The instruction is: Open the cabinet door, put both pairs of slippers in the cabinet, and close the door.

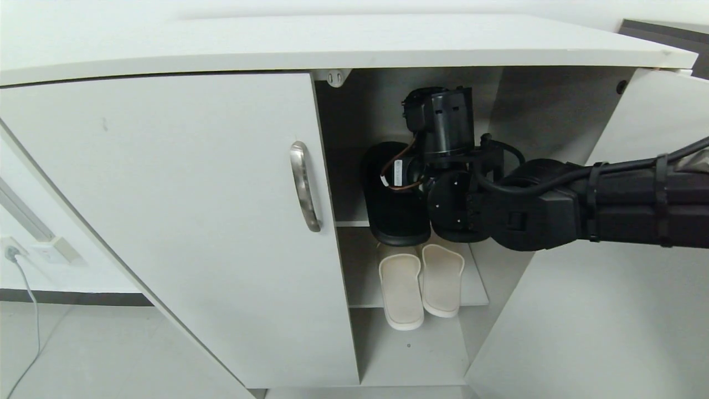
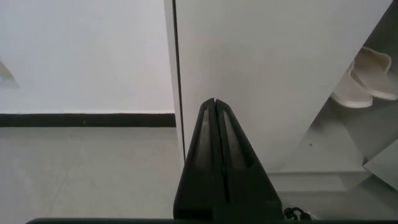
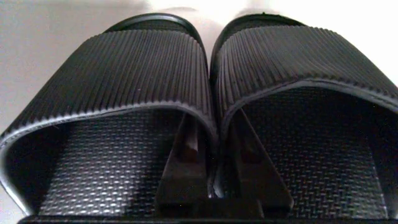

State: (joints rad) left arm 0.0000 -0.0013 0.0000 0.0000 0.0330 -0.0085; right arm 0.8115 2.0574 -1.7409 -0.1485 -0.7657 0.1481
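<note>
since the right door (image 1: 581, 321) stands swung wide at the right of the frame, the cabinet (image 1: 354, 44) shows its shelves at centre, while the left door (image 1: 166, 221) is shut and needs no touching. the black slippers (image 1: 390, 205) hang at mid frame over the upper shelf, side by side. the right gripper (image 3: 216, 155) is clamped on their touching inner strap edges, one finger inside each, so both travel as one pair. whether they rest on the shelf i cannot tell. just below, the white slippers (image 1: 421, 285) lie flat on the lower shelf (image 1: 471, 293), already stowed, near ends past its front edge. the left gripper (image 2: 215, 143) has its fingers pressed together on nothing, outside the left door. pale floor (image 1: 83, 343) fills the lower left, with a wall socket (image 1: 11, 252) and cable (image 1: 30, 310).
</note>
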